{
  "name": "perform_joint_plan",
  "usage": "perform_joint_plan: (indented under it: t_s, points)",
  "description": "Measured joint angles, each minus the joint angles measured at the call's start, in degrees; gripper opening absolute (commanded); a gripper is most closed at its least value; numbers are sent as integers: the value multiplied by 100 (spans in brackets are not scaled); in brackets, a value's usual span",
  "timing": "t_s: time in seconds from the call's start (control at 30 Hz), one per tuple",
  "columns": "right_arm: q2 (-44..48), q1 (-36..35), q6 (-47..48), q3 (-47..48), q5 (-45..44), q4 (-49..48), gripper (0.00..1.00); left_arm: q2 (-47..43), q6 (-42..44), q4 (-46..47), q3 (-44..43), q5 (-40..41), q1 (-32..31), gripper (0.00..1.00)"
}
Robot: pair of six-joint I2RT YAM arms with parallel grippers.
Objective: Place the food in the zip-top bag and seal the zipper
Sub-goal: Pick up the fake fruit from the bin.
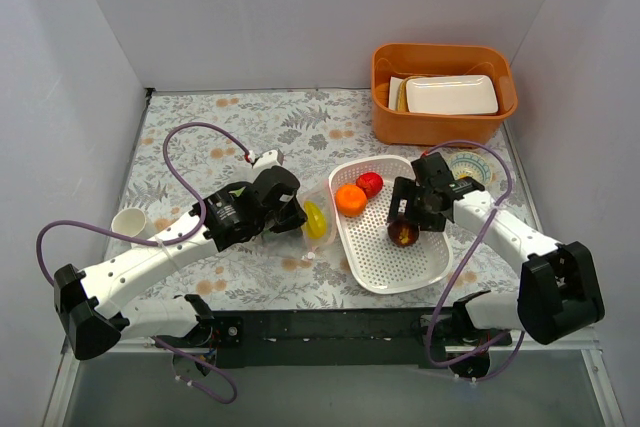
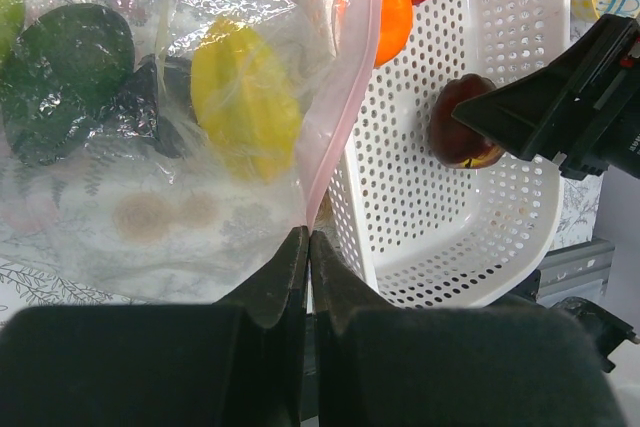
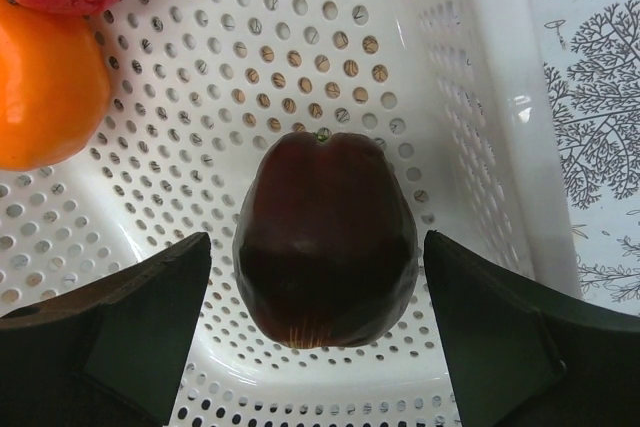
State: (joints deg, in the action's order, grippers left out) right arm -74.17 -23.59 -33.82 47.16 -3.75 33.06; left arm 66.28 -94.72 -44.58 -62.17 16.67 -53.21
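Right gripper [image 3: 316,287] spread astride the plum [image 3: 325,217] (left gripper [image 2: 308,247] tight on zipper [image 2: 340,117], clear only wrist-side).

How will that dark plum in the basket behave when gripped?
The plum looks rigid and glossy, so it may slip when squeezed. Its rounded body would probably roll easily on the basket floor. It is likely light, since it looks like a small plastic toy.

Right pincer [image 1: 405,221] over the dark plum [image 1: 404,237] in the white basket [image 1: 400,273], orange [image 1: 350,199] beside red apple [image 1: 370,184]
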Motion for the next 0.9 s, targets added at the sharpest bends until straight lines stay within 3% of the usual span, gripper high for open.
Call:
perform_joint_plan:
  t_s: [0.73, 0.9]
  points:
    - [-501, 0, 511, 155, 125, -9, 89, 0, -2, 2, 61, -2, 2, 0]
    - [-518, 0, 564, 155, 142, -13, 75, 0, 0, 2, 61, -2, 9, 0]
